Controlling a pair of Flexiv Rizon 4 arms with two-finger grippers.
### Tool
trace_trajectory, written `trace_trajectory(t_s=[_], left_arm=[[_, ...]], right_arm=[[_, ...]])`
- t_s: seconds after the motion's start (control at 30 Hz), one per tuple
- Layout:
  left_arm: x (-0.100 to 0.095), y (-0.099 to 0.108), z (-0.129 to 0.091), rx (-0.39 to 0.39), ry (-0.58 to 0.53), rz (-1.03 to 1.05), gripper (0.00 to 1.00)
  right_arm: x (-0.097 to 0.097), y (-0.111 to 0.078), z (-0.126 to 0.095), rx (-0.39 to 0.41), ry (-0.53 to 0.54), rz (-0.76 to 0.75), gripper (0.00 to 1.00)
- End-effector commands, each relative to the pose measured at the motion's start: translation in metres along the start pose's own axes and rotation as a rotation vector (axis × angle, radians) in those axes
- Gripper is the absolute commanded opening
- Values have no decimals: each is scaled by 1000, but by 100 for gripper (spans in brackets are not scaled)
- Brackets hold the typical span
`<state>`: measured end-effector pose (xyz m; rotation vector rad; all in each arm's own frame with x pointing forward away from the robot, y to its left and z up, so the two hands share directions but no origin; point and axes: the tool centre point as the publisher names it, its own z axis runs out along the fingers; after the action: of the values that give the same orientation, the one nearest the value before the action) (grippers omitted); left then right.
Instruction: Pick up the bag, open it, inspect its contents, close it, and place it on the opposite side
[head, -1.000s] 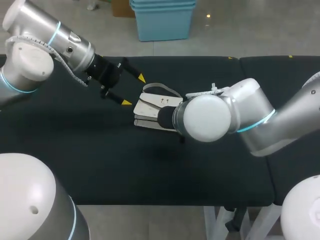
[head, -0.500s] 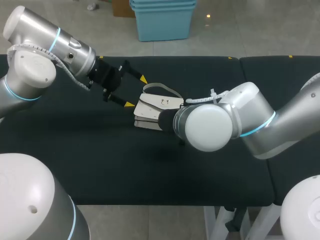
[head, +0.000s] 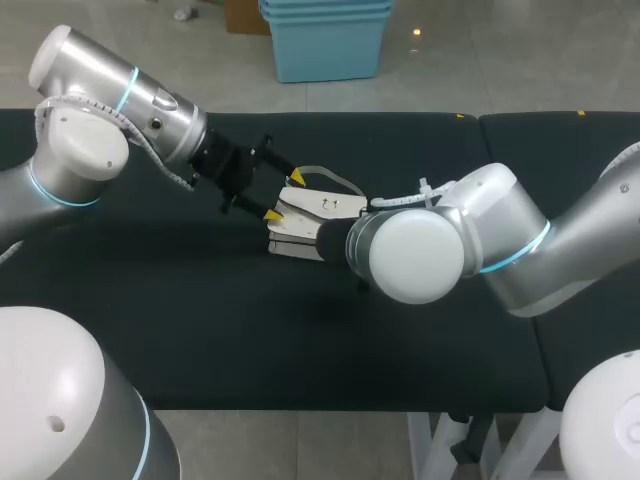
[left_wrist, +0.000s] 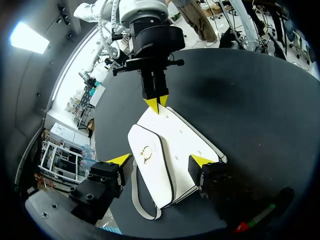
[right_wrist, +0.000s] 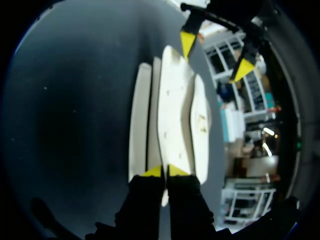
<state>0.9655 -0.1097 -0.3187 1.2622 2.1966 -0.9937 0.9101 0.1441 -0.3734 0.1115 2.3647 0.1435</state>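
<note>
Light, soft-sided white handbag (head: 312, 207), probably floppy; right fingers (right_wrist: 152, 171) pinch its edge; left fingers (left_wrist: 119, 160) spread wide astride it, holding nothing.

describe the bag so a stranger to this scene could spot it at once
At the middle of the black table, between the left gripper and the right gripper, lies the bag. It is a flat cream handbag with a small gold clasp and a greyish strap looped at one end, the only pale thing lying on the dark top.

One white bag (head: 312, 210), two robot arms (head: 110, 130), four yellow-tipped fingers (left_wrist: 119, 160)
</note>
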Motion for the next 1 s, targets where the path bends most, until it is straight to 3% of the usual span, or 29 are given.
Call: trace_trajectory(t_s=[0.03, 0.43, 0.67, 0.73, 0.77, 0.8, 1.0], left_arm=[[-5, 10, 16, 13, 19, 8, 75], [-5, 22, 45, 15, 55, -5, 65], [-9, 31, 55, -41, 20, -9, 36], [-10, 32, 57, -52, 17, -16, 24], [-11, 33, 57, -55, 17, -19, 7], [-12, 34, 57, -59, 14, -30, 0], [-19, 36, 52, -57, 2, -81, 0]], right_arm=[[2, 0, 1, 0, -3, 1, 0], [2, 0, 1, 0, -3, 1, 0], [2, 0, 1, 0, -3, 1, 0], [2, 0, 1, 0, -3, 1, 0], [2, 0, 1, 0, -3, 1, 0], [2, 0, 1, 0, -3, 1, 0], [2, 0, 1, 0, -3, 1, 0]])
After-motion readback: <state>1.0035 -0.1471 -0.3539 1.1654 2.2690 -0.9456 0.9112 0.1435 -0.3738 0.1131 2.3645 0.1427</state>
